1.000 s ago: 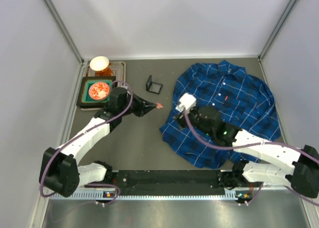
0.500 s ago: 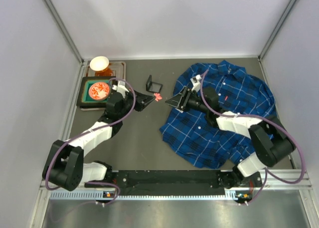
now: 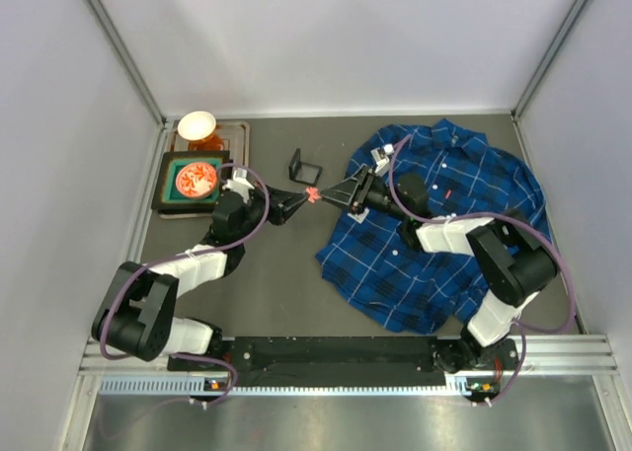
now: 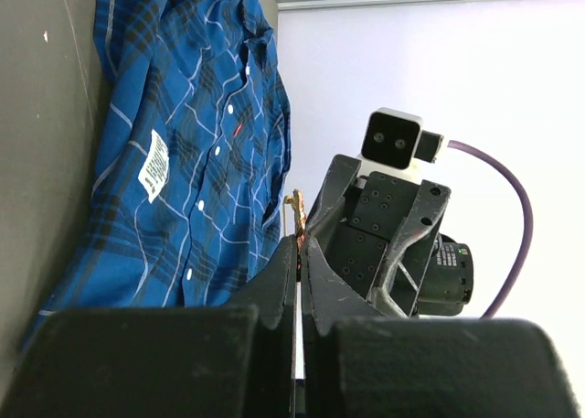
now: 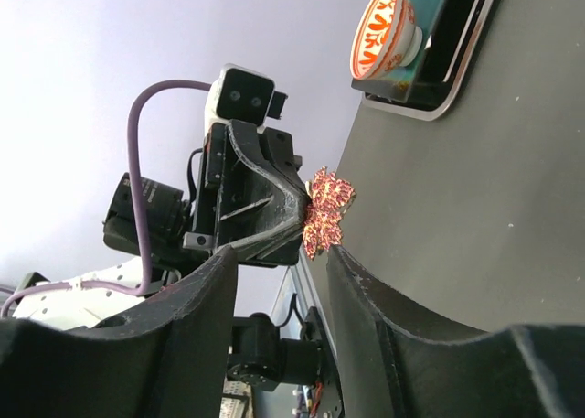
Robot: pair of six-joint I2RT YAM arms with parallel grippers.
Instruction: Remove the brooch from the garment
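On tray — bowl (brooch in left gripper)

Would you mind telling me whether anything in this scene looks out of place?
The brooch is off the garment. It is pinched in the left gripper above the table, facing the open right gripper. The garment lies rumpled. Nothing looks spilled or damaged.

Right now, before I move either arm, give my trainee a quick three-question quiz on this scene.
1. True or false: the brooch is pinned to the garment.
2. Which one is shut on the brooch? A: left gripper. B: right gripper.
3. Fill in: the right gripper's jaws stand ____.
Key: 1 false; 2 A; 3 open.
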